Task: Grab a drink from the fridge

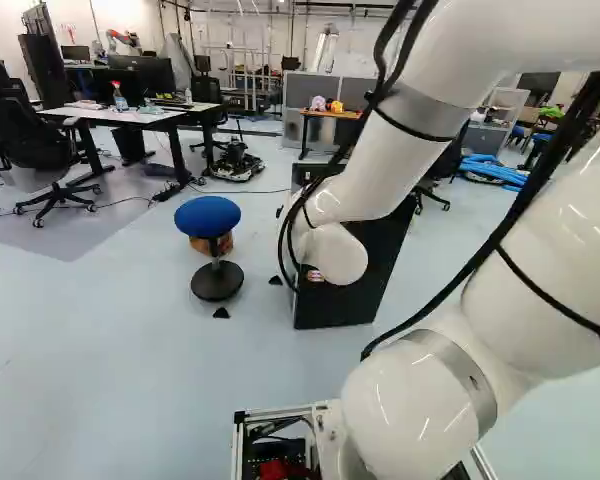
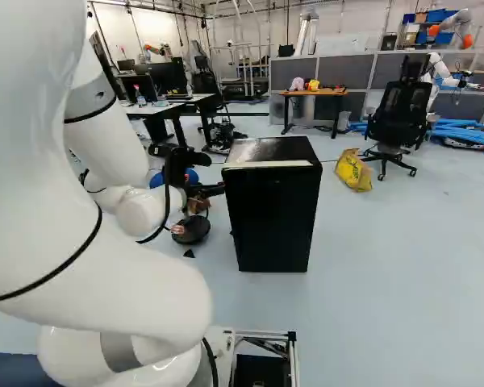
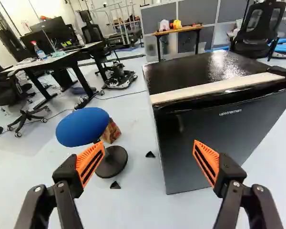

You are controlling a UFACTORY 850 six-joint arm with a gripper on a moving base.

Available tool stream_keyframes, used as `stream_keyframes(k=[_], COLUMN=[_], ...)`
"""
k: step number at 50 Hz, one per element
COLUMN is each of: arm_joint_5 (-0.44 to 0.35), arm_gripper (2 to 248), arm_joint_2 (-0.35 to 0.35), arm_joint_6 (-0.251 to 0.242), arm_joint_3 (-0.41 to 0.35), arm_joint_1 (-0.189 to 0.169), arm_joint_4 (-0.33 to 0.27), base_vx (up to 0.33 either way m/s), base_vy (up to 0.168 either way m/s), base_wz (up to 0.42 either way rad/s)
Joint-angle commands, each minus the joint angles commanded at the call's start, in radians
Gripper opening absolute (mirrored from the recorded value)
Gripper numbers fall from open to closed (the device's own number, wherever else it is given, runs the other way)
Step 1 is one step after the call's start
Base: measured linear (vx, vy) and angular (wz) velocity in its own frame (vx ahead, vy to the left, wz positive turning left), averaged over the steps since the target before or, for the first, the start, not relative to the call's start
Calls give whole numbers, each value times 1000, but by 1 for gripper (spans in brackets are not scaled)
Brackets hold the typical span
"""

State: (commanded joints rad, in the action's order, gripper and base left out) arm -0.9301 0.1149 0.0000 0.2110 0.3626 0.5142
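I'd judge the task barely begun: the black box-shaped fridge with a glossy top [image 2: 273, 214] stands with its dark front door [image 3: 200, 138] shut, and no drink shows in any view. I take the drink to be inside, though I can't see that from here. My black two-fingered gripper with orange pads [image 3: 148, 146] is spread wide, with nothing between its pads. One finger stands across the door in my wrist view, while the other points past the fridge towards the floor. What's left, as I see it, is to get hold of the door's edge, swing it open, find a drink, grip it and bring it out; the white arm [image 2: 137, 214] may need a better angle first

The fridge sits on a smooth, pale blue-grey floor [image 2: 403, 266], with a pale strip [image 3: 209, 88] along the front of its top. Nearby is a blue-seated stool on a round black base [image 3: 82, 126], close enough that I'd watch my clearance. Beyond are a wooden-topped table [image 2: 315, 93] against grey partitions [image 2: 339, 76], a yellow bag [image 2: 354, 170] on the floor, a black office chair [image 2: 399, 117] and another robot [image 2: 452, 72]
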Motion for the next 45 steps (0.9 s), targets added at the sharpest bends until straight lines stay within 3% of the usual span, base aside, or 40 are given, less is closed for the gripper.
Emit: stream_keyframes(k=[19, 45], arm_joint_5=[-58, -170], arm_gripper=[247, 247], arm_joint_2=[-86, -224], arm_joint_6=[0, 0], arm_joint_3=[28, 89], arm_joint_1=[60, 112], arm_joint_4=[116, 258], base_vx=[0, 0], base_vy=[0, 0], base_wz=[0, 0])
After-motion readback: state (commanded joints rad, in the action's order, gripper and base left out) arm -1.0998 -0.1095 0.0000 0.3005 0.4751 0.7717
